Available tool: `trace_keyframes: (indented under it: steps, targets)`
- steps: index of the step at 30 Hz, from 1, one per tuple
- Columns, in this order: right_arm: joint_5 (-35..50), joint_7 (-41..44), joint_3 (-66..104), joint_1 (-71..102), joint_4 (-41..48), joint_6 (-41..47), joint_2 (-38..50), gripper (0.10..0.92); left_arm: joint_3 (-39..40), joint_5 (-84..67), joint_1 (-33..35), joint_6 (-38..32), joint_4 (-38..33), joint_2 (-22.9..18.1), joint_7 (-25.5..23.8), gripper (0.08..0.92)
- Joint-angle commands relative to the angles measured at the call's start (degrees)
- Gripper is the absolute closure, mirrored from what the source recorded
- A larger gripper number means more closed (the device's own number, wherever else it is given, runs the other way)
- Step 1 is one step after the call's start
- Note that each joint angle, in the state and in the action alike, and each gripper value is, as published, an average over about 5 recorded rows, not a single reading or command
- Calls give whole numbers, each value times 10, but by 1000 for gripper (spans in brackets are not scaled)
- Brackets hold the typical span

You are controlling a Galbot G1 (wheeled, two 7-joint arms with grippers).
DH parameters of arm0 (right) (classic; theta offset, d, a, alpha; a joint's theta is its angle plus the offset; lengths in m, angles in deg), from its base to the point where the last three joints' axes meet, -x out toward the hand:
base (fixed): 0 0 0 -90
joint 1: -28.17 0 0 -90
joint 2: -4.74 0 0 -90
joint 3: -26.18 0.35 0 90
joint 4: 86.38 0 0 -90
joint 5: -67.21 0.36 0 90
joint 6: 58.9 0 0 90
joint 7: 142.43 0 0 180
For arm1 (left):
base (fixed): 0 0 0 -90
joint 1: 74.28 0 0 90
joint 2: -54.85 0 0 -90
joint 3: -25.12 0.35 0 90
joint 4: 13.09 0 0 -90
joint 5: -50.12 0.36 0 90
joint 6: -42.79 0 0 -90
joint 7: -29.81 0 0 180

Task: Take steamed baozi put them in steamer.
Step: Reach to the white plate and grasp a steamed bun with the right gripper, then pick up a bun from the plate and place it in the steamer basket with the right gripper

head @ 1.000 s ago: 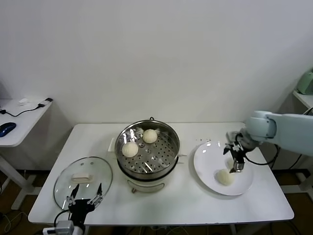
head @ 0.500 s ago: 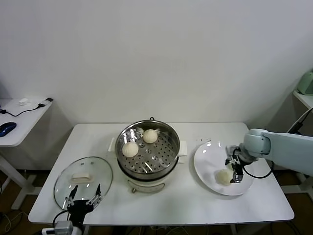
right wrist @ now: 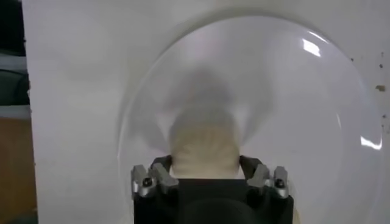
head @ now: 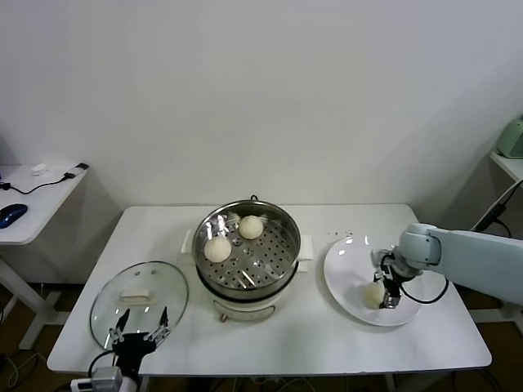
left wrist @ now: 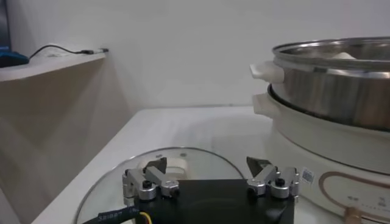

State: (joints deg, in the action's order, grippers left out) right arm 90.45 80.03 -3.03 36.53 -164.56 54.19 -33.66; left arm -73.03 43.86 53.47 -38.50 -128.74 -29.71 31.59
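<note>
Looking down from the head camera, I see my right gripper [head: 384,296] lowered onto the white plate [head: 347,278], its fingers around a baozi [head: 373,294] I can see partly hidden there. My right wrist camera shows that bun [right wrist: 203,146] plainly, seated between the two fingers, which touch its sides. Two more baozi [head: 217,249] [head: 251,227] sit on the perforated tray of the steamer [head: 245,253]. My left gripper [left wrist: 210,182] hovers spread wide above the glass lid [head: 139,304]. Everything rests on a white table [head: 278,339] before a plain white wall.
</note>
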Motion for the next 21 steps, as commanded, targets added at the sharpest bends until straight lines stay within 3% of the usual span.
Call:
trace_keyframes:
  steps: [1, 6, 11, 16, 21]
  targets:
    - [2, 11, 8, -17, 0, -5, -2, 396, 1, 1, 1, 1, -1, 1, 0, 177]
    - [22, 51, -64, -153, -16, -41, -16, 451, 3, 4, 3, 1, -5, 0, 0, 177]
    - [54, 111, -138, -327, -4, -118, -89, 457, 6, 5, 4, 0, -7, 1, 0, 177]
    - [86, 152, -101, -421, -19, -186, -169, 453, 8, 7, 6, 0, -10, 3, 0, 177]
    - [82, 152, -39, -433, -90, -273, -237, 454, 9, 9, 6, 0, -11, 5, 0, 177]
